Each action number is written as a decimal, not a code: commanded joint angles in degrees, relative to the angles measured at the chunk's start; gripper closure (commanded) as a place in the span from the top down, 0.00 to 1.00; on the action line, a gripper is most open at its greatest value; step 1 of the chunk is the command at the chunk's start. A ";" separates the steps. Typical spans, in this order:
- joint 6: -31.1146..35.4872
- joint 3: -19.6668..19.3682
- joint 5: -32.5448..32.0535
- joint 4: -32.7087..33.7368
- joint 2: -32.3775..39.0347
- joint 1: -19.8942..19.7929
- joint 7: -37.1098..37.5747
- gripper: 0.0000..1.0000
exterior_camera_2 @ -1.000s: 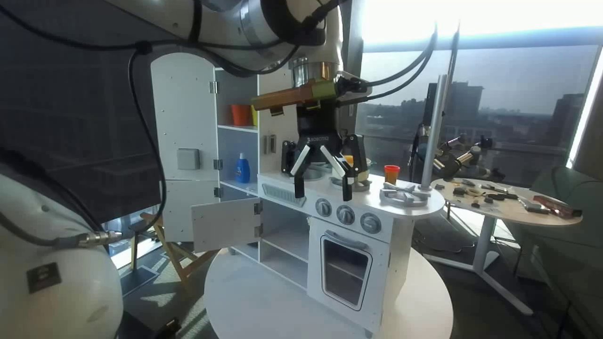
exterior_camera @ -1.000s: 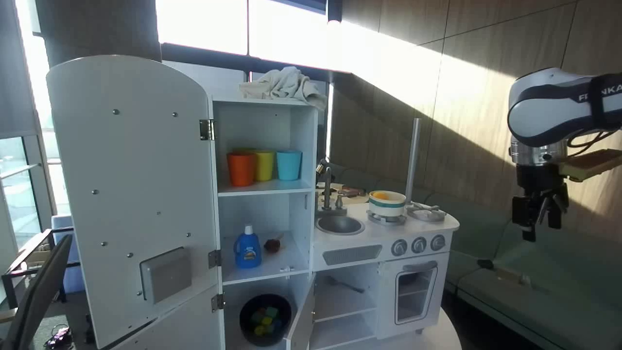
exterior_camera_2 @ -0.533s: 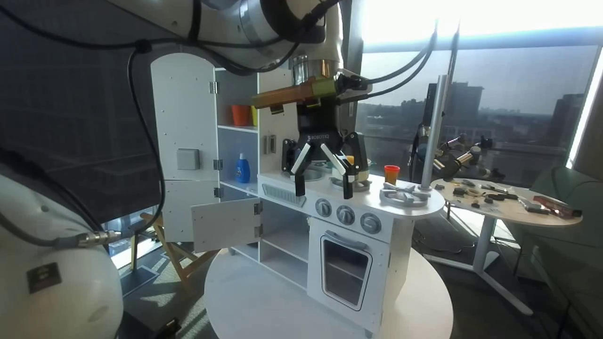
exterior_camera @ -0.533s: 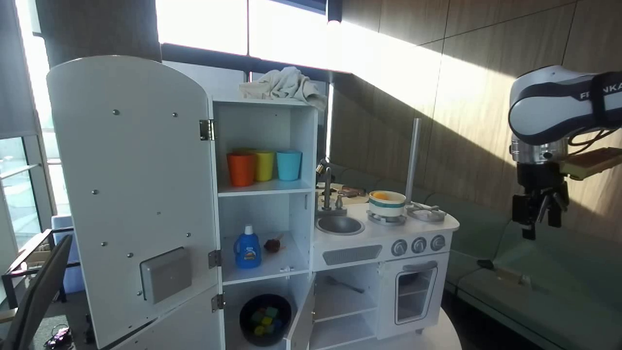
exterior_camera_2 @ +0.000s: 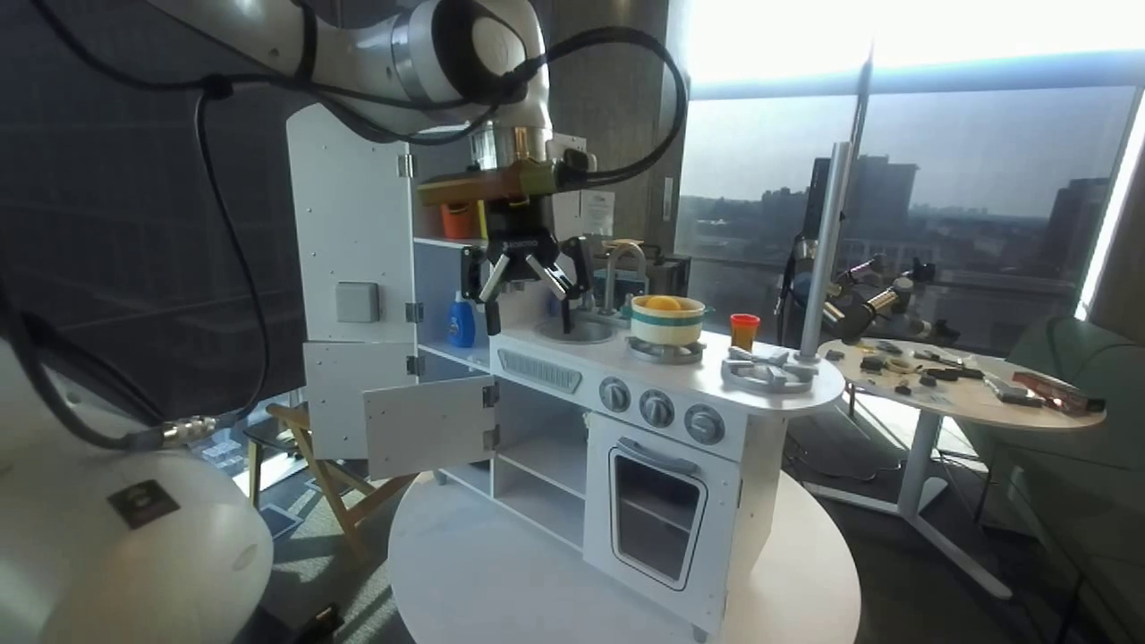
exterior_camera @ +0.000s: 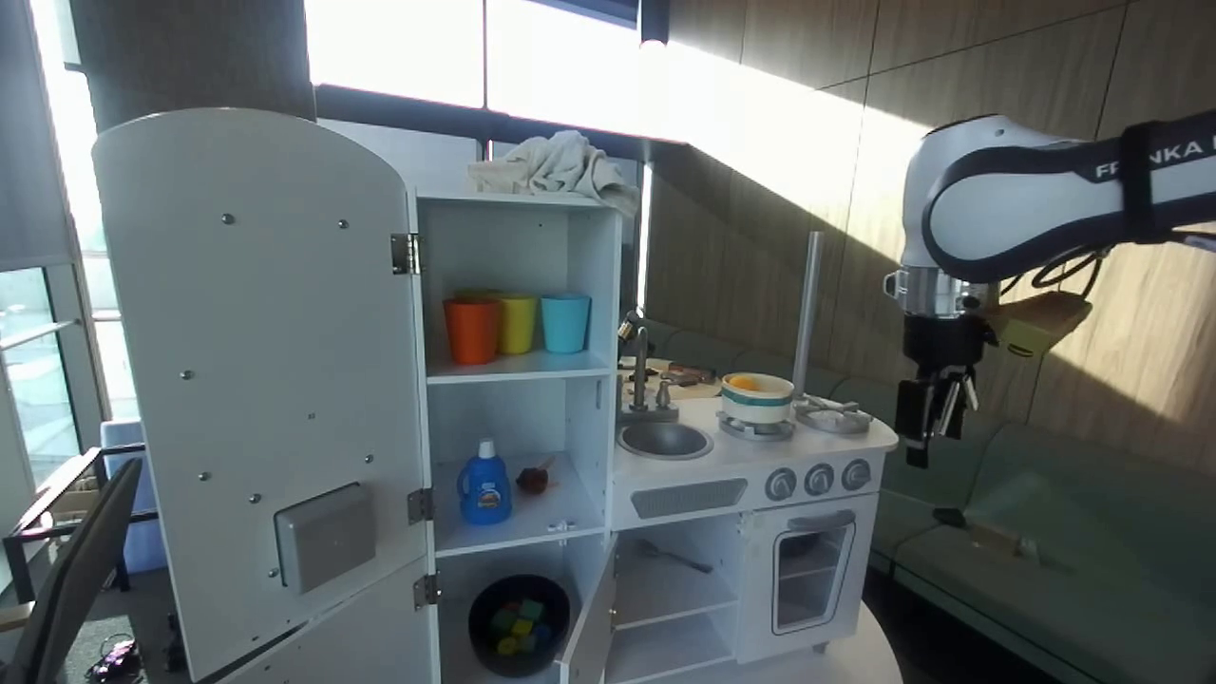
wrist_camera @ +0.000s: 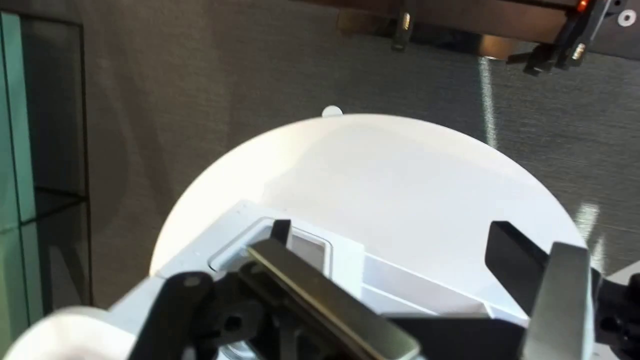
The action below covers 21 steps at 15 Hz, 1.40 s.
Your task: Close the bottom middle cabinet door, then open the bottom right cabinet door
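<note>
The white toy kitchen [exterior_camera_2: 757,483] stands beyond the gripper [exterior_camera_2: 530,319], on a round worktop [exterior_camera_2: 483,572], probably raised for easier reach. Below the gripper, the windowed bottom right cabinet door [exterior_camera_2: 660,514] is closed. Also below, and left of the gripper in both exterior views, the plain bottom middle cabinet door [exterior_camera_2: 429,427] stands wide open, leaving a face free to push. The gripper hangs empty, jaws spread wide, likely high to clear that door's swing.

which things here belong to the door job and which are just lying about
For the job:
plain bottom middle door, open
windowed bottom right door, shut

Just lying about:
blue bottle
cream pot
orange cup
red-lidded jar
crumpled cloth
black bowl
</note>
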 commanded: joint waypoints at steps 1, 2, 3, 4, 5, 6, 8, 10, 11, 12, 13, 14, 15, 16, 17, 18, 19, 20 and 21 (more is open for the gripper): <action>5.65 4.06 4.02 -0.81 0.46 6.31 -0.94 1.00; 7.31 5.65 4.86 -1.39 0.95 8.25 -1.10 1.00; 8.89 6.60 5.43 -1.65 1.79 9.87 -2.03 1.00; 10.43 7.69 5.79 -2.26 2.47 11.51 -2.61 1.00; 12.18 8.58 6.09 -3.01 3.05 13.03 -3.41 1.00; 13.43 9.19 6.46 -3.63 3.65 14.51 -4.58 1.00; 15.43 10.55 6.62 -4.90 4.98 17.16 -7.00 1.00; 16.78 11.81 6.49 -5.71 6.64 19.57 -9.52 1.00; 18.08 12.48 5.99 -5.92 7.85 20.54 -10.71 1.00; 19.77 13.08 5.40 -5.93 9.49 21.28 -11.93 1.00; 21.85 13.56 4.95 -5.76 11.35 21.90 -13.31 1.00; 24.08 14.14 4.16 -5.28 13.38 22.27 -14.61 1.00; 25.94 14.44 3.50 -4.74 15.08 22.52 -16.33 1.00; 26.10 14.11 3.90 -3.27 17.11 22.97 -19.36 1.00; 27.93 13.86 4.52 -2.68 18.16 23.23 -21.38 1.00; 28.82 13.81 4.56 -1.59 19.29 23.14 -23.19 1.00; 29.39 13.85 4.94 -0.52 20.57 23.02 -24.97 1.00; 29.94 14.29 4.58 1.00 22.60 22.54 -25.78 1.00; 30.67 14.73 4.28 2.06 23.92 22.13 -25.95 1.00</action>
